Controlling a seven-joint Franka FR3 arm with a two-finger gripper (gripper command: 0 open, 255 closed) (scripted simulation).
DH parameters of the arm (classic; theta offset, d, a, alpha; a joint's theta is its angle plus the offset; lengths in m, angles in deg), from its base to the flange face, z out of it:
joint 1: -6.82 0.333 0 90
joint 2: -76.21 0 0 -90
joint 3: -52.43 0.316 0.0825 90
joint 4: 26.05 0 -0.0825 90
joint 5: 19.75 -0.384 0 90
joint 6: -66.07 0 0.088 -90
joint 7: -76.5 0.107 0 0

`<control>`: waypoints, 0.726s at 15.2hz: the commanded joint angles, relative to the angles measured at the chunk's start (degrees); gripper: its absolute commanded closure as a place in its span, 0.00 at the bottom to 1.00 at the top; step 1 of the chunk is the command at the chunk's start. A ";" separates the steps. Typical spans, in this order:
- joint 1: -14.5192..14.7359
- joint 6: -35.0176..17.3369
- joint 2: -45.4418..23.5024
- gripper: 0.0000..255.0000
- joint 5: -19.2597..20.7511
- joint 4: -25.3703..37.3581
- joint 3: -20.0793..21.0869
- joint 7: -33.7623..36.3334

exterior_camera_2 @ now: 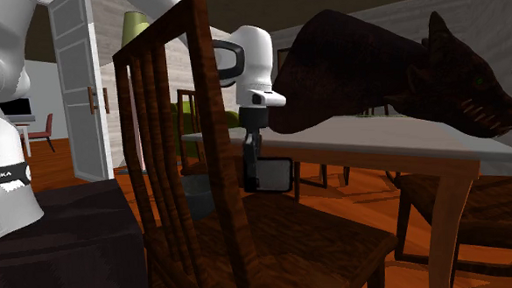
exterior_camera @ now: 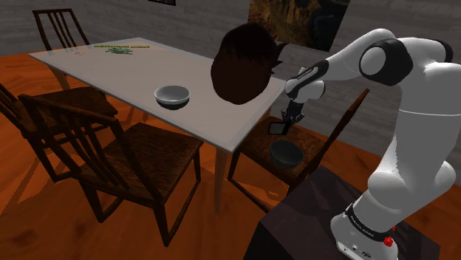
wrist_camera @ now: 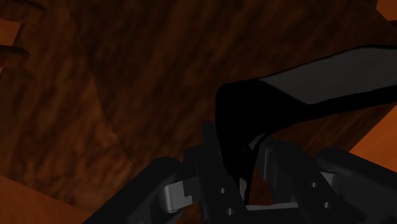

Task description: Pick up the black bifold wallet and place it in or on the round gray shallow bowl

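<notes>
Black and folded, the wallet is clamped between my jaws, which grip it at one edge so that the rest juts out to one side of them, with a greyer face turned toward the wrist camera. In the shoulder view the wallet hangs in the air just off the counter's near corner, over the wooden chair that stands between the counter and my stand. The brown, grained seat lies under the wallet, and the two are apart. A dark bowl rests on that seat, just beyond the wallet toward the chair's back. In the second exterior view it shows through the back slats, lower than the wallet and to its left. The gray bowl stands upright on the white counter, well apart from my jaws, toward the shoulder view's left. Between that bowl and me, near the counter's edge, sits a large dark brown figure, which rises higher than the wallet.
</notes>
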 commanded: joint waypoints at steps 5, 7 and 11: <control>0.37 3.78 3.19 1.00 1.03 0.67 -0.51 0.81; 0.47 5.04 4.19 1.00 1.35 0.94 -0.66 1.05; 0.64 7.59 6.09 1.00 1.97 1.65 -0.90 1.51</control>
